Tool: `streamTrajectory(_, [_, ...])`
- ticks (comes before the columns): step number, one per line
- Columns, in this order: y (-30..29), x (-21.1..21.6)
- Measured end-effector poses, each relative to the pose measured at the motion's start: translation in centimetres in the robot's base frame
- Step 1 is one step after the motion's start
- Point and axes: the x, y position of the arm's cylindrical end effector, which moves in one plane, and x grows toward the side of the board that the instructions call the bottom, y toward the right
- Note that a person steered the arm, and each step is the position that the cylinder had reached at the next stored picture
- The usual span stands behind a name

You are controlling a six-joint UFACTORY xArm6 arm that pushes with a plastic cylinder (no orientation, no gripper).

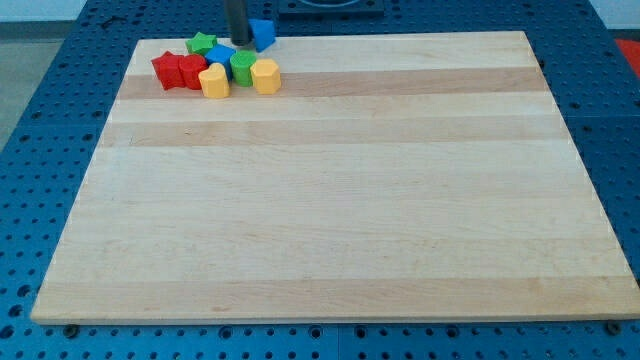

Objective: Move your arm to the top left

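My rod comes down from the view's top edge and my tip ends at the board's top left, among a cluster of blocks. A blue block sits just right of the tip. A green star lies just left of it. Below the tip are a blue block and a green cylinder. A yellow block and a yellow block sit at the cluster's lower edge. A red star and a red block lie at its left.
The wooden board rests on a blue perforated table that shows on all sides.
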Motion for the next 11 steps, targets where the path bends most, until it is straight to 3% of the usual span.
streamTrajectory(2, [5.6, 2.4])
streamTrajectory(4, [14.7, 11.8])
streamTrajectory(5, [22.2, 11.8])
streamTrajectory(6, [25.9, 11.5])
streamTrajectory(8, [17.3, 21.3])
streamTrajectory(9, [5.1, 22.7])
streamTrajectory(11, [-17.7, 13.0])
